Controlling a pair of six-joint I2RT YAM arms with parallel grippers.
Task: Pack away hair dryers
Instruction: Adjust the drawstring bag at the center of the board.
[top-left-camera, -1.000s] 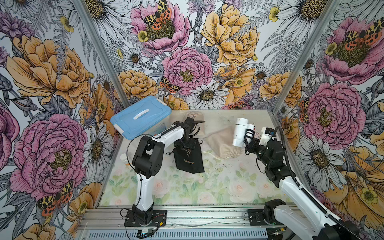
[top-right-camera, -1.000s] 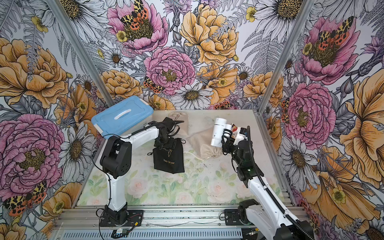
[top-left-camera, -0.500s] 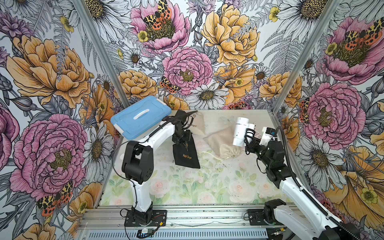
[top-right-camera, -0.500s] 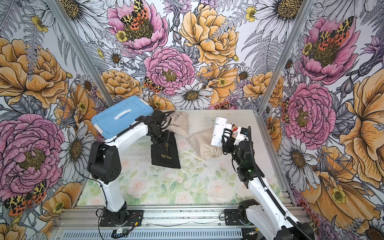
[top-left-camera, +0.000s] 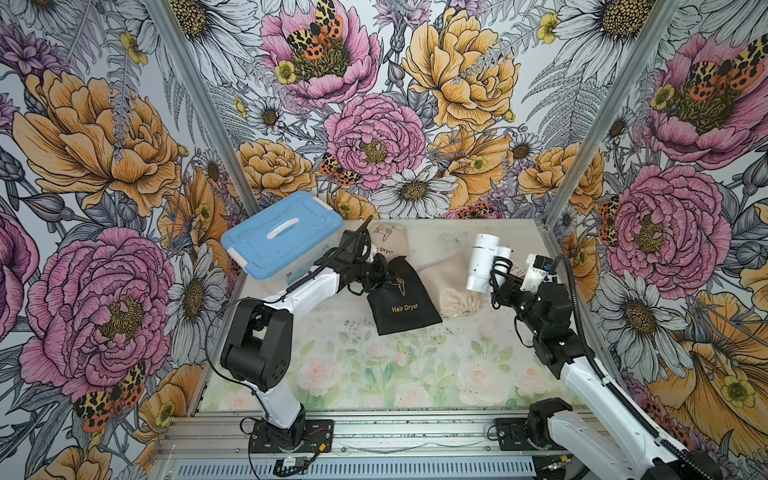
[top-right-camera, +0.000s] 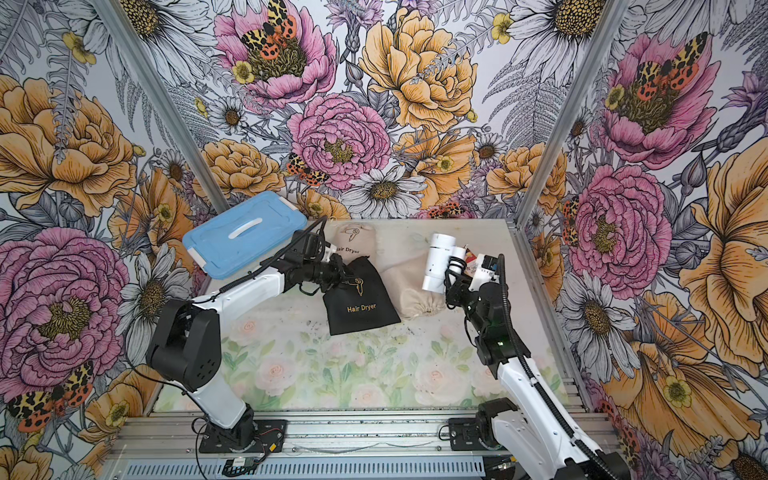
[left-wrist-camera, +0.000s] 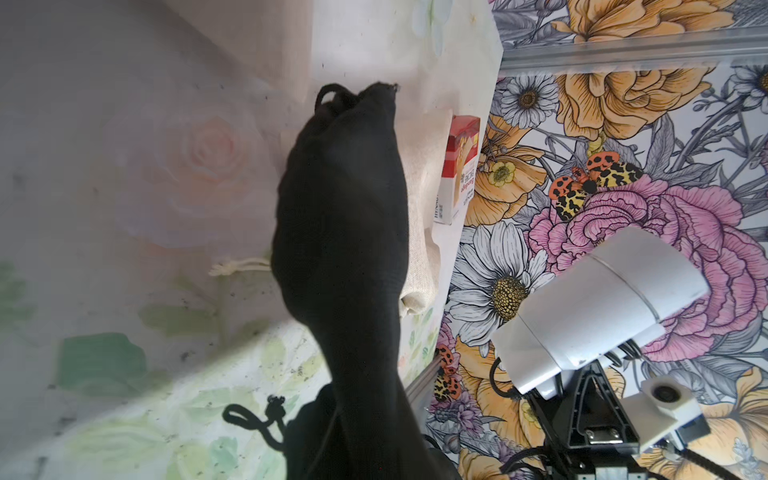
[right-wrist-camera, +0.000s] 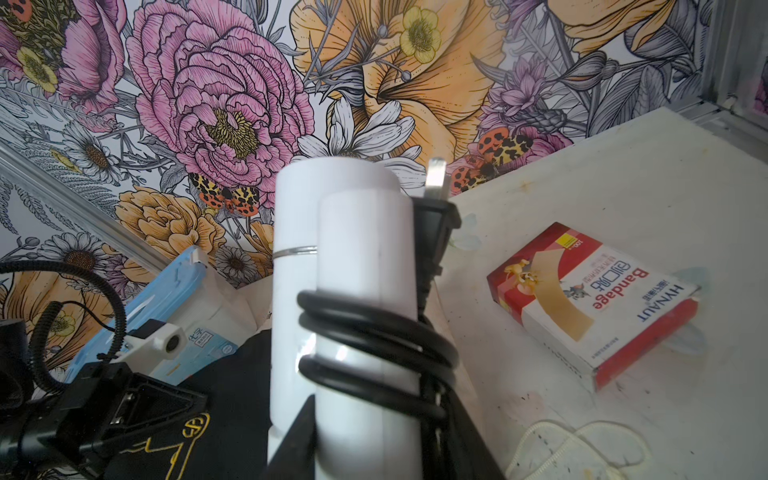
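Note:
A white hair dryer (top-left-camera: 482, 262) (top-right-camera: 436, 266) with black cord wound round its handle stands above the table at the back right. My right gripper (top-left-camera: 498, 282) (right-wrist-camera: 370, 419) is shut on that handle, one finger on each side. My left gripper (top-left-camera: 376, 272) (top-right-camera: 338, 270) is shut on the mouth of a black "Hair Dryer" pouch (top-left-camera: 401, 303) (left-wrist-camera: 340, 208). The pouch hangs from it and hides the jaws in the left wrist view. The pouch's lower end rests on the table, left of the dryer (left-wrist-camera: 602, 299).
A beige pouch (top-left-camera: 451, 286) lies under and beside the dryer, and another (top-left-camera: 390, 241) lies at the back. A blue-lidded box (top-left-camera: 282, 232) stands at the back left. A red bandage box (right-wrist-camera: 590, 299) lies near the right wall.
My left gripper has closed on the black pouch and carried it a little to the right, toward the dryer. The right arm and the dryer have stayed still.

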